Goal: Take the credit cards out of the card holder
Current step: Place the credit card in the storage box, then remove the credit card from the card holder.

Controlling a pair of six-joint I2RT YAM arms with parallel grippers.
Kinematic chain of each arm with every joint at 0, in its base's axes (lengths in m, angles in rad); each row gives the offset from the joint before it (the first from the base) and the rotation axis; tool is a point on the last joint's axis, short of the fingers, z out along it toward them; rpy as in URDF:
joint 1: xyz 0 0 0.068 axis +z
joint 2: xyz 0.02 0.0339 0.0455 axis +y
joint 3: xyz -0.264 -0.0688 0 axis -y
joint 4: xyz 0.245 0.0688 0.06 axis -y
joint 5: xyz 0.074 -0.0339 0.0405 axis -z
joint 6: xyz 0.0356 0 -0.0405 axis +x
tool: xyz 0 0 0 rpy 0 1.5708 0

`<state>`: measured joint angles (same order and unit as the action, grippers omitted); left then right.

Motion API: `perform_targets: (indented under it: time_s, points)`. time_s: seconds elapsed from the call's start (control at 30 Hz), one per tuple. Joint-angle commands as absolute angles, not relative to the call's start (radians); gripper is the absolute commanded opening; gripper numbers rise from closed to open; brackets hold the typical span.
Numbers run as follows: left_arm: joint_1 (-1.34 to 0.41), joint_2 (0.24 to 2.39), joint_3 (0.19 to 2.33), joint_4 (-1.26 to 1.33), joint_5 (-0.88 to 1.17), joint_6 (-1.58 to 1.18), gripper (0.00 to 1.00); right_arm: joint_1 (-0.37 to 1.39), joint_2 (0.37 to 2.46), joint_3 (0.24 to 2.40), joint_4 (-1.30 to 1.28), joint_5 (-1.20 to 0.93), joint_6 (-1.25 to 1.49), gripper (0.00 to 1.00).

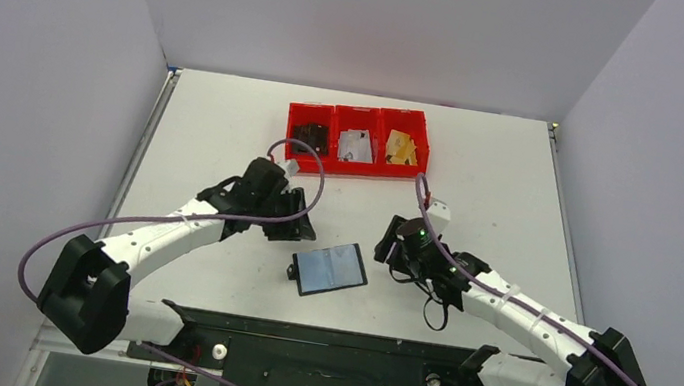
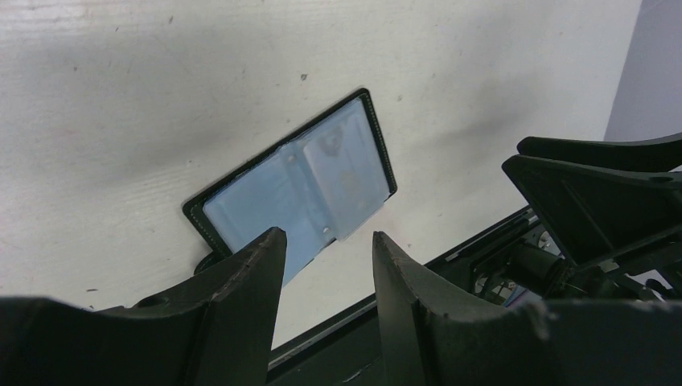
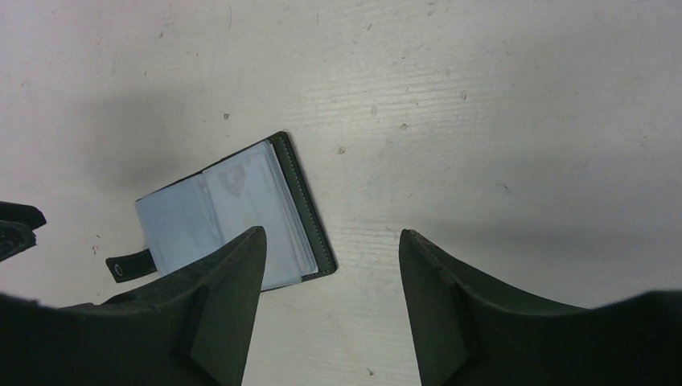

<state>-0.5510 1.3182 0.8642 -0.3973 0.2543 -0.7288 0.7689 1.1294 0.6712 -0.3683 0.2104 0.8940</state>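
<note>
The small black folding card holder (image 1: pixel 331 268) lies open and flat on the white table (image 1: pixel 225 136), with its shiny blue-grey sleeves facing up. It sits in the middle, between the two arms, and a bit closer to the near edge than both grippers. Its long side runs left to right, with the right end tipped a little toward the far side. A small strap pokes out at its left end.

The left gripper (image 1: pixel 285 227) hangs just beside the far left corner of the card holder. The right gripper (image 1: pixel 388 250) hangs just beside its far right corner. Both have their fingers spread apart and hold nothing. Neither one looks clearly nearer.

A pale card (image 2: pixel 347 169) seems to sit in one sleeve, so I think one more pull is needed. Mixed things lie in the three red plastic bins (image 1: pixel 353 168) at the far side.
</note>
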Motion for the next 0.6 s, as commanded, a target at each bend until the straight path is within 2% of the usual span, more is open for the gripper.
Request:
perform_targets:
  time_s: [0.0, 0.57]
  points:
    - [-0.566, 1.267, 0.797, -0.331, 0.223, -0.748, 0.42, 0.807, 1.176, 0.681, -0.290, 0.280, 0.910, 0.57]
    - [-0.568, 1.263, 0.636, -0.250, 0.251, -0.794, 0.42, 0.927, 1.402, 0.784, -0.292, 0.334, 0.913, 0.50]
